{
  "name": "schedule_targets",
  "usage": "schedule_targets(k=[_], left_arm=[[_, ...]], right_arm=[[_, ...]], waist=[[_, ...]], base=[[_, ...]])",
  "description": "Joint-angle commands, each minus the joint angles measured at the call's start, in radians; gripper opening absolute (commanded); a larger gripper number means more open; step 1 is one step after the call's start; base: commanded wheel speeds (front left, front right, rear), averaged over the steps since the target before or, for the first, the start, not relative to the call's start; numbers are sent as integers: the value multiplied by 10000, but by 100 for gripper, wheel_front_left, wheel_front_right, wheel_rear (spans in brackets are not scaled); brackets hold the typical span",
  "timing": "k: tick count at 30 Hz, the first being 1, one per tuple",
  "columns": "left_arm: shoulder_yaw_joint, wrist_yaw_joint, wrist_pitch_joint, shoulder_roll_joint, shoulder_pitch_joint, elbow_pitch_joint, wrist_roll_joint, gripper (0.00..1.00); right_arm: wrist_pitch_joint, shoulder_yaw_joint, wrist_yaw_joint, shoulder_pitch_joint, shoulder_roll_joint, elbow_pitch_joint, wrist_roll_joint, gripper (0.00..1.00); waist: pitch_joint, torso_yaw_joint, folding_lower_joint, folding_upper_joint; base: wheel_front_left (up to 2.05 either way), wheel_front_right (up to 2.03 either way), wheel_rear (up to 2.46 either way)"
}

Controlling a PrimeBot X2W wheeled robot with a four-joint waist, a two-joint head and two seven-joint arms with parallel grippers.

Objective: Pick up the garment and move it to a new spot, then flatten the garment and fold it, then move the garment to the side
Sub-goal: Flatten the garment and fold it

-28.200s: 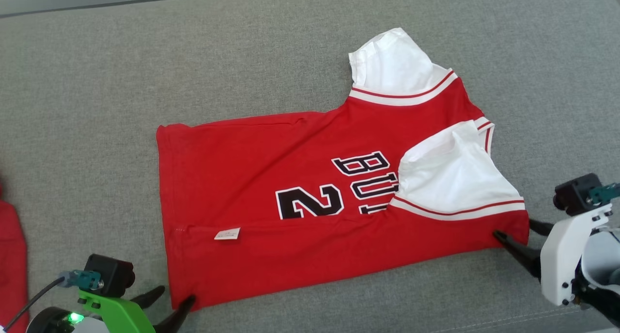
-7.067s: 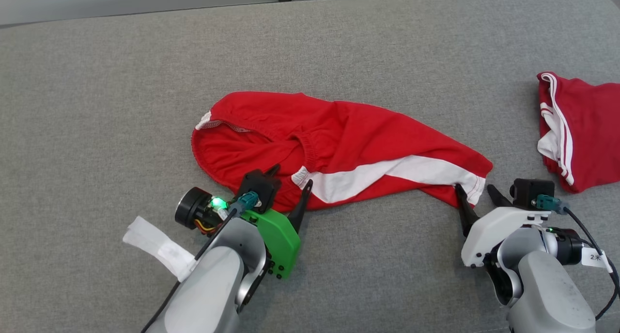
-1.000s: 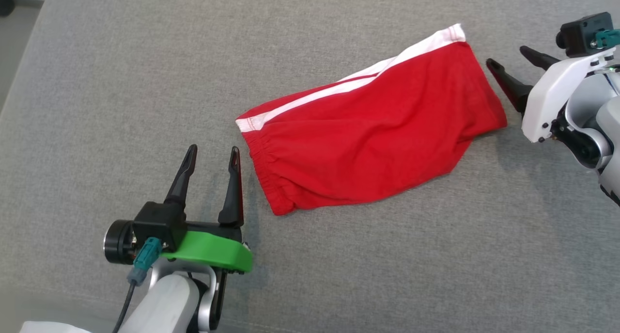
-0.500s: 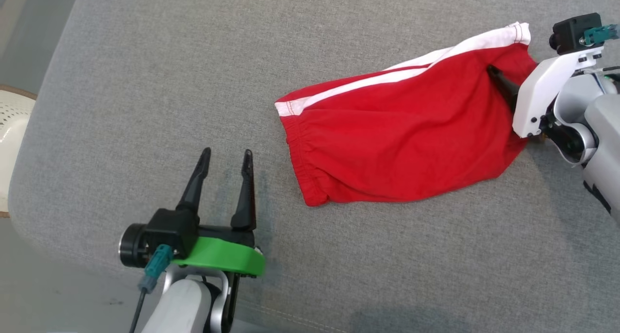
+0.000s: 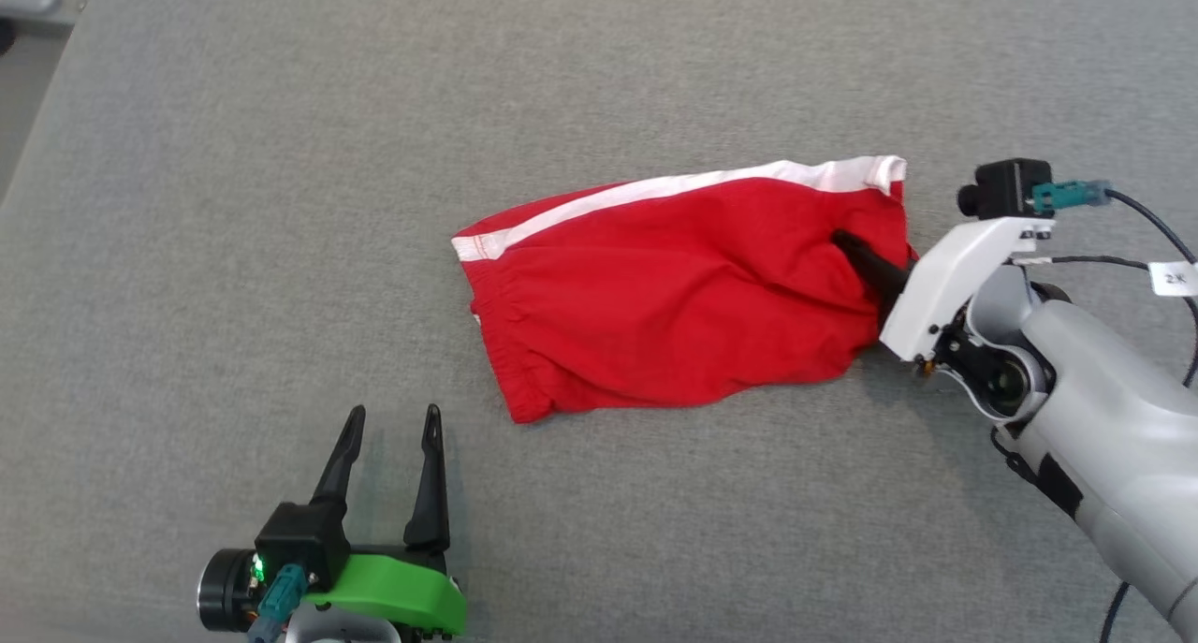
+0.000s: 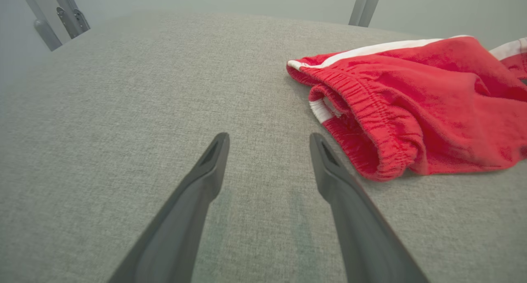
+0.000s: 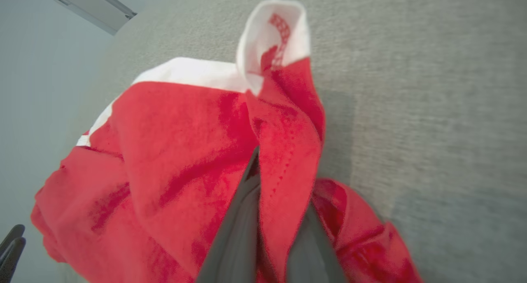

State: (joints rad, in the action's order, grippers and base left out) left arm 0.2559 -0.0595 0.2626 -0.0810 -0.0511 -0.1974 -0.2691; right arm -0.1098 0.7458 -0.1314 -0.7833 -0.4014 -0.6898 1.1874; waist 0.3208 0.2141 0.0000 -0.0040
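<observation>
The garment (image 5: 674, 297) is a pair of red shorts with a white side stripe, lying folded on the grey padded surface (image 5: 281, 203). My right gripper (image 5: 847, 245) is shut on its right end, with red cloth pinched between the fingers (image 7: 243, 217) and a white-edged corner standing up beyond them. The garment (image 7: 177, 151) bunches around that grip. My left gripper (image 5: 393, 414) stands open at the lower left, apart from the elastic waistband end (image 6: 370, 122). Nothing lies between the left gripper's (image 6: 268, 139) fingers.
The grey surface's left edge (image 5: 37, 128) drops to the floor at the upper left. Metal posts (image 6: 49, 23) stand behind the surface's far edge. The left gripper's tips (image 7: 12, 242) show at the lower left of the right wrist view.
My right gripper, open on the garment's right end a second ago, has shut on the cloth. The head camera has shifted. The left gripper stays open.
</observation>
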Motion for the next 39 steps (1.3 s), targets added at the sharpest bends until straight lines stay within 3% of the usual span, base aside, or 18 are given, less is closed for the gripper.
schedule_targets(k=[1,7,15,21,26,29,35,39], left_arm=[[-77,79,25,1,317,-16,91,100],[-86,275,25,108,710,-62,267,100],[-87,434,25,166,876,-168,461,100],[-146,410,25,198,880,-16,446,100],[-120,413,25,241,1029,37,478,100],[-57,431,25,257,915,-12,533,100],[147,513,25,271,536,-197,686,100],[252,583,25,278,436,-360,789,100]], right_arm=[[116,-111,14,399,-313,-212,108,0],[318,-733,14,1078,-845,-1185,590,0],[1085,-1264,11,1238,-1054,-2172,613,0],[1532,-1870,7,761,-1323,-1543,794,0],[1211,-1810,7,643,-443,-254,663,0],[1176,-1609,7,765,483,-34,219,0],[1513,-1682,7,462,2598,-1025,-936,0],[1837,-1918,7,66,3304,-1820,-1540,0]], waist=[[-1454,-1685,0,40],[-1668,-2017,0,40],[-1704,-1951,0,40],[-1486,-1653,0,40],[-1416,-1578,0,40],[-1353,-1484,0,40],[-1287,-1340,0,40],[-1275,-1303,0,40]], base=[[0,0,0],[0,0,0],[0,0,0],[0,0,0],[0,0,0],[0,0,0],[0,0,0],[0,0,0]])
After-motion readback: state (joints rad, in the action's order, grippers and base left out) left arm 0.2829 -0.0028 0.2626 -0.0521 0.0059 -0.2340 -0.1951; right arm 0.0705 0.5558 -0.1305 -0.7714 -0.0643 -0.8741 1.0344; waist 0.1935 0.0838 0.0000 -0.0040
